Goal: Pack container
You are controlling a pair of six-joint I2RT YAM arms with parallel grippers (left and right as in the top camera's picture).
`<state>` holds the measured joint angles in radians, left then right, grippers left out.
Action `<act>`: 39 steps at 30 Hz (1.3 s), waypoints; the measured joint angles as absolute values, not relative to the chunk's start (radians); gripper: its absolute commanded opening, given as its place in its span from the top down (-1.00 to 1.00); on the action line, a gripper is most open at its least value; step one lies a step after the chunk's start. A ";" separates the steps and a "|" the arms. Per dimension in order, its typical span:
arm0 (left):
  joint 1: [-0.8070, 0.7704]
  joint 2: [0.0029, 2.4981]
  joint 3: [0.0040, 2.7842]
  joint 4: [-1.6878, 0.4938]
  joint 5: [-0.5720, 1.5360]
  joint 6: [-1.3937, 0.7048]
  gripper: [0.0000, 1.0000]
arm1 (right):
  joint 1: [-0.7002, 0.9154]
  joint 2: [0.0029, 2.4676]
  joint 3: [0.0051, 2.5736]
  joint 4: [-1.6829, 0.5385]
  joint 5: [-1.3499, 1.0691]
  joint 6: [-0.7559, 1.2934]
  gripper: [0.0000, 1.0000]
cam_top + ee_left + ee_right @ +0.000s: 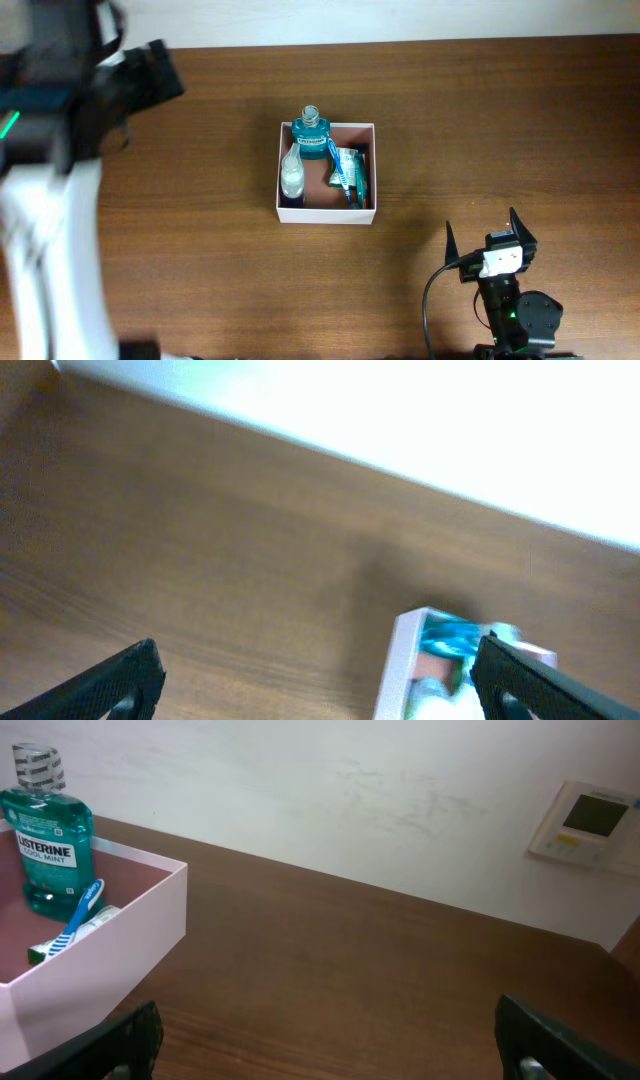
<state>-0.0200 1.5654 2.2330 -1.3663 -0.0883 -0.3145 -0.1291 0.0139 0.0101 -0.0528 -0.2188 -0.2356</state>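
Now the container (326, 214) sits mid-table, a Listerine bottle (311, 135) upright at its far wall (tall, tippy); left gripper (315, 675) and right gripper (483, 228) both gape empty; a careless reach could topple it.

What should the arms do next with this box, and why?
Probably just park the left gripper, which is open and empty, and stop. The mouthwash bottle, toothbrush and pale bottle already sit inside the container. I see nothing loose on the table, and the right gripper is open and empty too.
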 measured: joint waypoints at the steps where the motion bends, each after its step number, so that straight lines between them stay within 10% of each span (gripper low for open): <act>1: -0.027 1.516 2.236 -1.372 -0.090 -0.315 -0.99 | -0.129 0.014 0.010 -0.053 -0.219 -0.236 -0.97; 20: -0.060 0.834 1.972 -1.447 -0.163 -0.315 -0.99 | -0.129 0.014 0.010 -0.053 -0.218 -0.236 -0.97; 39: -0.036 0.298 0.718 -0.451 -0.192 -0.315 -0.99 | -0.129 0.014 0.010 -0.054 -0.208 -0.236 -0.97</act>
<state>-0.0360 0.2977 0.7181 -0.4507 -0.1921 -0.3149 -0.1291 0.0139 0.0101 -0.0536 -0.2081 -0.2356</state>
